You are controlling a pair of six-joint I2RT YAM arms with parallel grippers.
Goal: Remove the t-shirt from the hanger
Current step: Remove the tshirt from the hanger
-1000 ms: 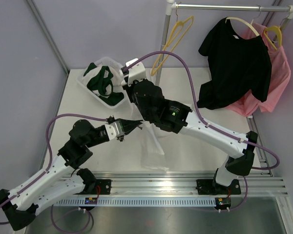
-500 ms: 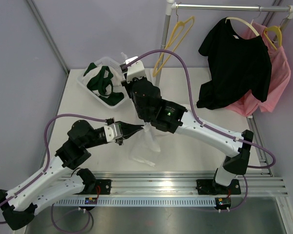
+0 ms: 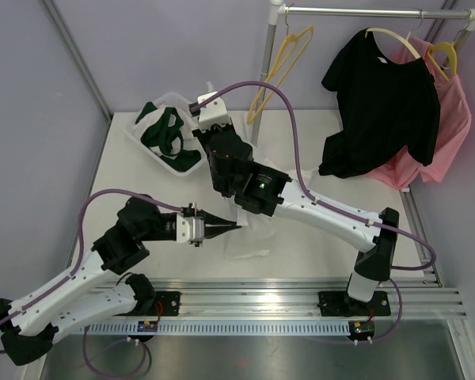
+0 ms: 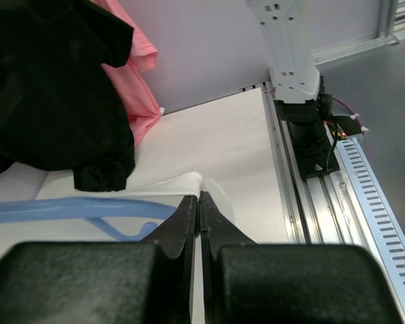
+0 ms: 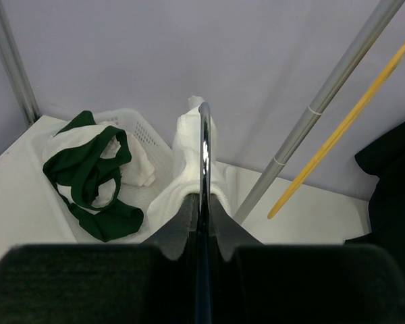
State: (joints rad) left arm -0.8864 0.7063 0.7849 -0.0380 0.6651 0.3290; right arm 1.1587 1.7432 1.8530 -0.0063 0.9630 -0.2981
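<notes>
**Shirt on hanger, both claws clamped**

Left claw (image 4: pixel 200 201): tips pressed together on the edge of the white shirt (image 3: pixel 252 237), which hangs from the hanger above the table (image 3: pixel 142 178) at centre of the top view. Right claw (image 5: pixel 204 206): pinching the chrome hook (image 5: pixel 204 135), cloth bunched round it. Blue hanger (image 4: pixel 74 208) sits lower left in the left wrist view. Basket (image 5: pixel 140 131) with green cloth is upper left. 2 tees hang upper right: 1 black (image 3: pixel 384 103), 1 pink (image 3: pixel 451 119).
</notes>
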